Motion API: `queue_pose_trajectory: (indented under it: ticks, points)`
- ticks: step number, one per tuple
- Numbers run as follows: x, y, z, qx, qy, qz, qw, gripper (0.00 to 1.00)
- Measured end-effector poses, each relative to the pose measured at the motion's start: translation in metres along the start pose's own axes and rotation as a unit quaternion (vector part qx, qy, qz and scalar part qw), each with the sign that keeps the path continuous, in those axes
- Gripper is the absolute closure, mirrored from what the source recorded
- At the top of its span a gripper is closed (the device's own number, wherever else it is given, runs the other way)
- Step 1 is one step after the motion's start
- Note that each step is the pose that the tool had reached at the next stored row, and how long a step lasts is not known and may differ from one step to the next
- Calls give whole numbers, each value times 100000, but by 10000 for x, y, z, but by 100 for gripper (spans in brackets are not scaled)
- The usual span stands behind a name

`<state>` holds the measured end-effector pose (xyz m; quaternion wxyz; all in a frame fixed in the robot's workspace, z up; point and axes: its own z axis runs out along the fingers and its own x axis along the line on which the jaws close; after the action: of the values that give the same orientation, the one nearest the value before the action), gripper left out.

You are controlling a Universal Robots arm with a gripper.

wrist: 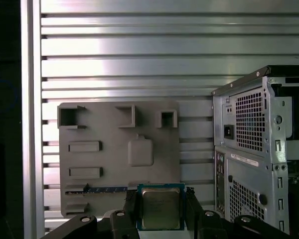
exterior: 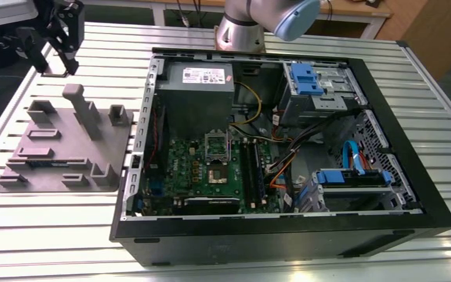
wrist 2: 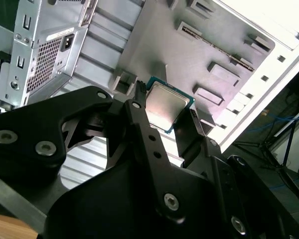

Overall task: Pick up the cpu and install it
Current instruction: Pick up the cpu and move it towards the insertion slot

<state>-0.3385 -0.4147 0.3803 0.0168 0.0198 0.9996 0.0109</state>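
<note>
Pincer (exterior: 59, 61), upper left of the exterior view, grips cpu (wrist: 160, 209) by its edges; that slim hold could let it slip.

Tool (wrist: 160, 201) aloft, pointing down, fingers (wrist: 131, 206) clamped on opposite cpu (wrist: 160, 215) edges; arm (exterior: 243, 32) base upright.

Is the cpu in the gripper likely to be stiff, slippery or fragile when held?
Likely stiff: the cpu looks flat in the gripper, gripped by its edges. Its shiny metal top suggests it may slip. Thin and small, so probably light.
</note>
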Motion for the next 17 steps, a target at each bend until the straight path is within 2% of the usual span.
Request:
queue_pose_trajectory:
  ticks: [6,17]
  points:
    - [-119,2,5,2,43,111,100000,53]
    - [-396,12,14,7,118,195,100000,53]
